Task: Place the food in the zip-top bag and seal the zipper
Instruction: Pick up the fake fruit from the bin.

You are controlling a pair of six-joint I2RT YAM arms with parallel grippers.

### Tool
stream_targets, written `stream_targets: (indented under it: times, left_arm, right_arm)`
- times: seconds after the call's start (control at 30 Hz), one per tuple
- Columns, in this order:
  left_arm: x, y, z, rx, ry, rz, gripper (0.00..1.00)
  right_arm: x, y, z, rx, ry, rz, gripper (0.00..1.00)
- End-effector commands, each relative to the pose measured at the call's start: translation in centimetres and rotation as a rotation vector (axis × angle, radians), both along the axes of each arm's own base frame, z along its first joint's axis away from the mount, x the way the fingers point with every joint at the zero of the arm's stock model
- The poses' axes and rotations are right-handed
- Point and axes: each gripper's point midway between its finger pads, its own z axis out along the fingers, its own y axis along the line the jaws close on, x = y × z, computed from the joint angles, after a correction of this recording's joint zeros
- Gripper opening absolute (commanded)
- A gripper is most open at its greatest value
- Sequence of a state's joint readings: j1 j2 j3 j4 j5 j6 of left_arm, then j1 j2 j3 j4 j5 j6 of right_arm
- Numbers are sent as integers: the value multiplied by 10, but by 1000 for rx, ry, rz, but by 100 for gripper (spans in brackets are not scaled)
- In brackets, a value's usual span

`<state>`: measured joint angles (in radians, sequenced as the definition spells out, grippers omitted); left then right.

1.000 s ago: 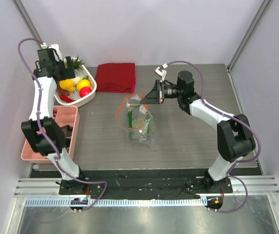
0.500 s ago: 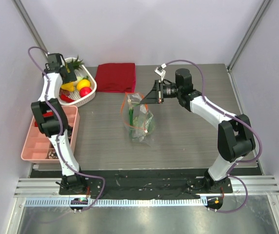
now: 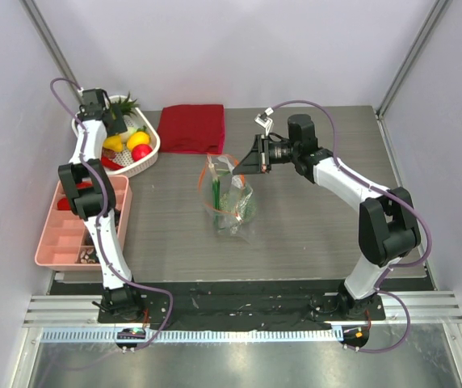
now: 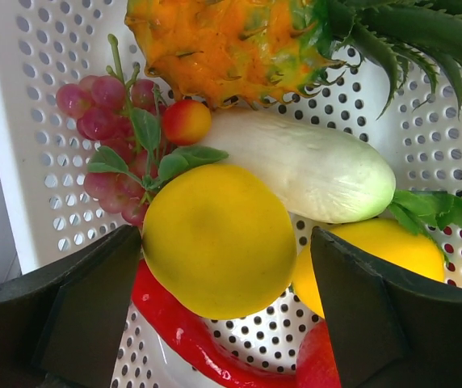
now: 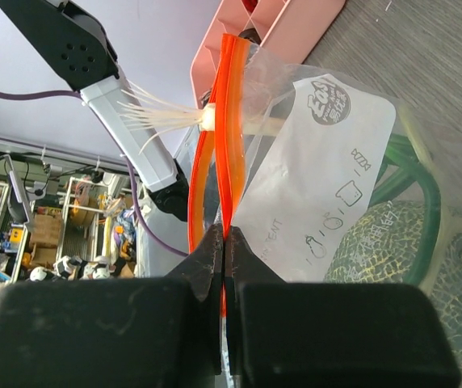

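Note:
My left gripper (image 4: 223,311) is open inside the white basket (image 4: 37,73), one finger on each side of a yellow citrus (image 4: 219,238); I see no contact. A red apple (image 4: 328,364) shows by its right finger. In the top view the left gripper (image 3: 115,128) hangs over the basket's food (image 3: 138,140). My right gripper (image 5: 224,233) is shut on the orange-red zipper (image 5: 229,121) and holds up the mouth of the zip-top bag (image 3: 229,202). Inside the bag are a netted melon (image 5: 384,250) and a green onion (image 3: 217,194).
The basket also holds a pineapple (image 4: 231,44), grapes (image 4: 106,121), a white vegetable (image 4: 304,166), a red chili (image 4: 182,331) and a second yellow fruit (image 4: 384,246). A folded dark red cloth (image 3: 191,128) lies behind the bag. A pink compartment tray (image 3: 81,222) sits at the left edge.
My left arm has swung back and brought its gripper down into the basket around the citrus. My right gripper has kept its hold on the zipper, and the bag's mouth has rounded out a little.

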<state>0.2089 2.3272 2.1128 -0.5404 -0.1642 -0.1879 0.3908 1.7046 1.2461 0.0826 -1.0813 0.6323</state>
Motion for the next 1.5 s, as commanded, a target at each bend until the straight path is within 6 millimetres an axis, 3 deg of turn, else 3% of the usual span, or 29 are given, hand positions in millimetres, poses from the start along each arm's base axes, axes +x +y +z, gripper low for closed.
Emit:
stream_targets:
  times: [0.0,0.47,0.63,0.77,0.87,1.0,1.03,1.2,1.23,1.27,1.33,1.37,1.4,1.47]
  left_arm:
    - [6,1,21,1,-50,19,90]
    - [3,0,10,-36,-18,26,93]
    - [0,1,10,-79,-20,34,77]
    - [-1,0,9,-106,-13,20,71]
    - [-3,-3,18,-116,-26,-3,60]
    - [-6,-12,60,-130,-125,-22,49]
    - [-10,-17,86,-119,-182,-34,49]
    - [-33,-47,151,-76,-306,-116,47]
    - [-37,-58,151,-92,-311,-149,47]
    - [-48,-72,177,-89,-359,-184,45]
    - [-61,-92,187,-104,-373,-234,42]
    - [-72,-111,209,-107,-414,-281,41]
    - [-81,-124,219,-110,-430,-315,41]
    - [-98,-151,226,-105,-434,-395,41]
  right_arm:
    - [7,2,15,7,-80,-4,1]
    - [5,0,12,-9,-82,-4,1]
    - [6,0,11,-11,-89,-5,1]
    - [6,-2,10,-13,-89,-7,1]
    - [6,-3,11,-13,-93,-7,1]
    - [8,-3,9,-18,-94,-10,1]
    - [8,-3,8,-19,-91,-11,1]
    - [11,-4,6,-26,-91,-20,1]
    - [11,-4,5,-27,-90,-23,1]
    - [11,-4,5,-30,-91,-23,1]
    - [12,-5,4,-34,-93,-28,1]
    - [14,-6,4,-35,-97,-35,1]
    - [15,-6,4,-37,-101,-37,1]
    - [16,-9,1,-56,-87,-52,1]
